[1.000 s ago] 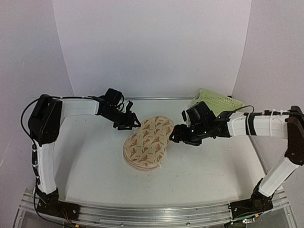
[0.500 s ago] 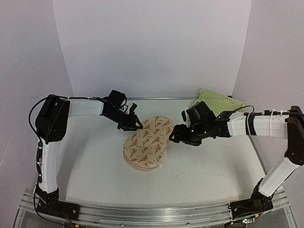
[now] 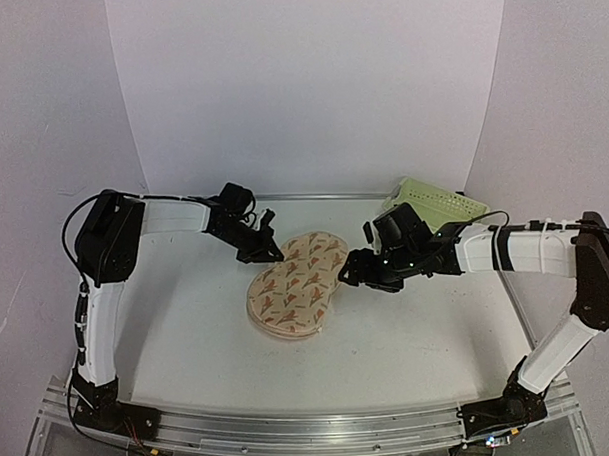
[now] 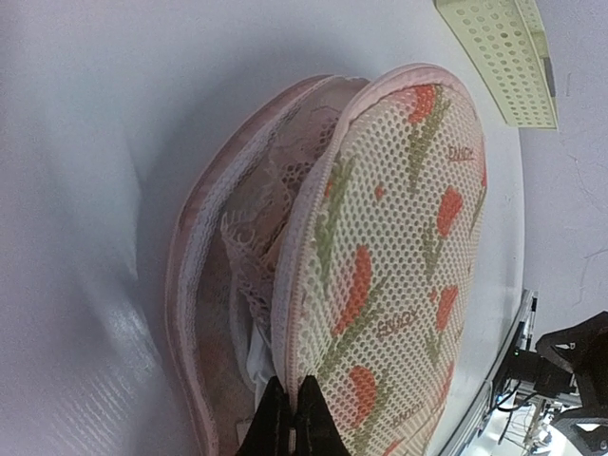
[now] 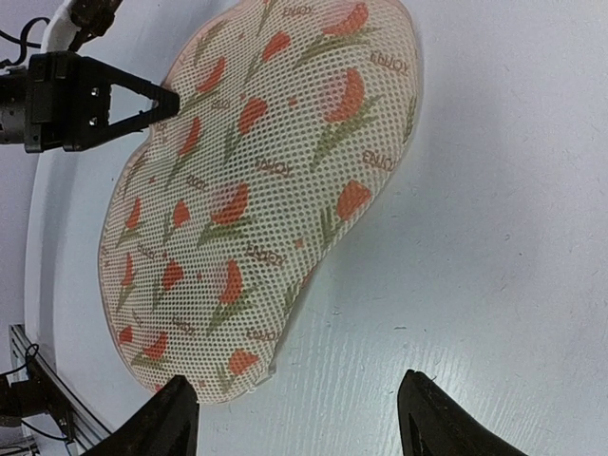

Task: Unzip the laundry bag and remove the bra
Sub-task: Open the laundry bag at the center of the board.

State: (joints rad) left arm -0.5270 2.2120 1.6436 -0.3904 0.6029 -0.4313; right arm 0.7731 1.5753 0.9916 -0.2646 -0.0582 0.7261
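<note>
1. The flat, peanut-shaped beige mesh laundry bag [image 3: 295, 285] with orange-red tulip prints lies mid-desk [image 3: 188, 332], between both arms.
2. The left claw [image 3: 272, 255] is pinched fully together at the bag's pink zip rim; whether it grips the pull cannot be told.
3. Along that rim the bag gapes, showing pale lacy fabric [image 4: 261, 228] inside.
4. The right claw [image 3: 351, 274] is spread wide, holding nothing, just beside the bag's right edge.
5. A pale-green perforated plastic basket [image 3: 434, 203] sits far right.
</note>
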